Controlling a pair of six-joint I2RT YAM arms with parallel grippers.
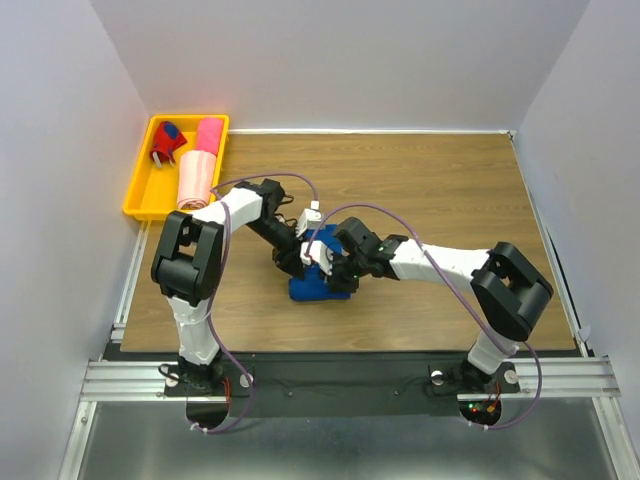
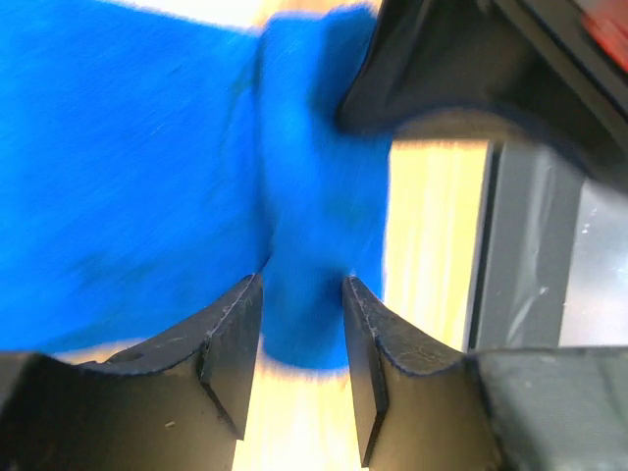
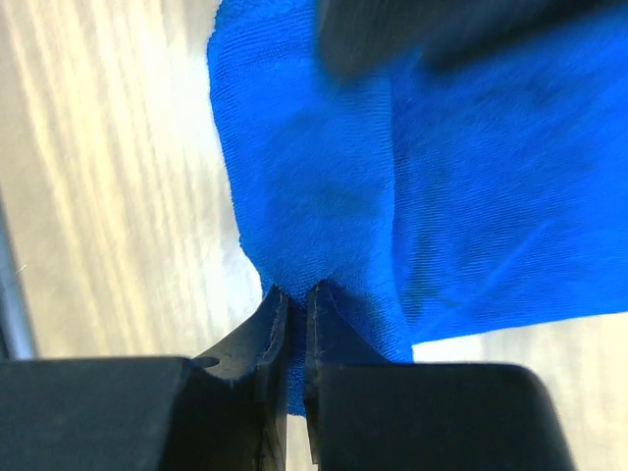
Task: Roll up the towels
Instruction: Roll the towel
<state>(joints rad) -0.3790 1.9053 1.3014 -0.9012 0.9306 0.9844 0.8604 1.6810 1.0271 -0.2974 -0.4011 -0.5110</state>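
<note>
Right, status at mid-table: the blue towel point(image 1: 310, 288) is a fuzzy royal blue cloth, bunched and partly folded on the wood-grain table point(image 1: 450, 190), with both arms converged on it.

Left gripper point(image 1: 299, 260): the left wrist view shows its two black, flat-faced fingers point(image 2: 233, 353) opening around a thick fold of the blue towel point(image 2: 128, 177). Cloth fills the gap between the jaws, which stand fairly wide apart. Frame is motion-blurred, nap not resolvable.

Right gripper point(image 1: 336, 272): the right wrist view shows the right gripper point(image 3: 294, 294) nearly closed, pinching a thin edge of the blue towel point(image 3: 491, 196). Fine knit-like ribbing shows in the cloth here, and the rest fans out over the tabletop.

Counts:
- Towels: 3. One blue at centre, plus the hot pink towel point(image 1: 209, 134) and pale pink towel point(image 1: 195, 180) in the tray.
- The two pink ones read as soft cylinders lying end to end, touching.
- Trays: 1. The yellow tray point(image 1: 138, 190) is rigid glossy plastic, rectangular, in the far-left corner.
- One small red-and-blue item point(image 1: 167, 143) sits in the tray beside the hot pink towel, too small to identify.

Writing or labels: none legible in any view.
</note>
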